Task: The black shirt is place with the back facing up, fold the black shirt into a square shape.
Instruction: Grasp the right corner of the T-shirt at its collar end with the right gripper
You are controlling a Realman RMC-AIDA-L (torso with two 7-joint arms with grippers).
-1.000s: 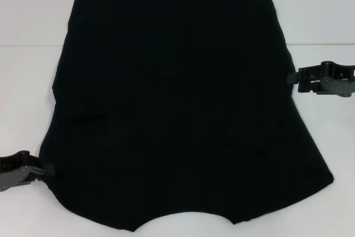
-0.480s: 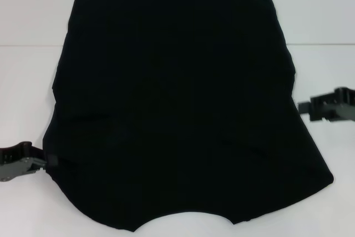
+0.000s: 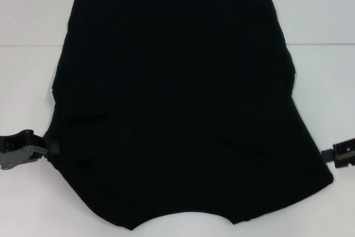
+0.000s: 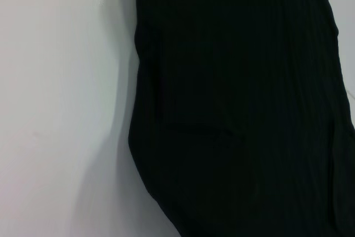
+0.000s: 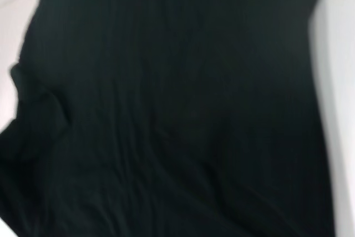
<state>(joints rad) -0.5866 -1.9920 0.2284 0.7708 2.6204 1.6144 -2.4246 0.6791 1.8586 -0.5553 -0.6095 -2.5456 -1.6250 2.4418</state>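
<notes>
Change in right gripper: the right gripper (image 3: 333, 154) has dropped from beside the black shirt's (image 3: 177, 104) right mid-edge to its near right corner, now mostly past the frame edge.
Change in left gripper: the left gripper (image 3: 50, 149) sits slightly higher along the shirt's left edge than a second ago, its tip against the cloth.
Change in shirt: near left edge drawn up and inward, no new fold.
Left gripper hold: the tip meets the shirt's left near edge; how far the fingers are parted cannot be told.
Right gripper hold: just beside the shirt's near right corner; finger opening and contact cannot be told.
Black shirt: spread flat on the white table (image 3: 28, 81), curved neckline at the near edge, sleeves tucked in.
</notes>
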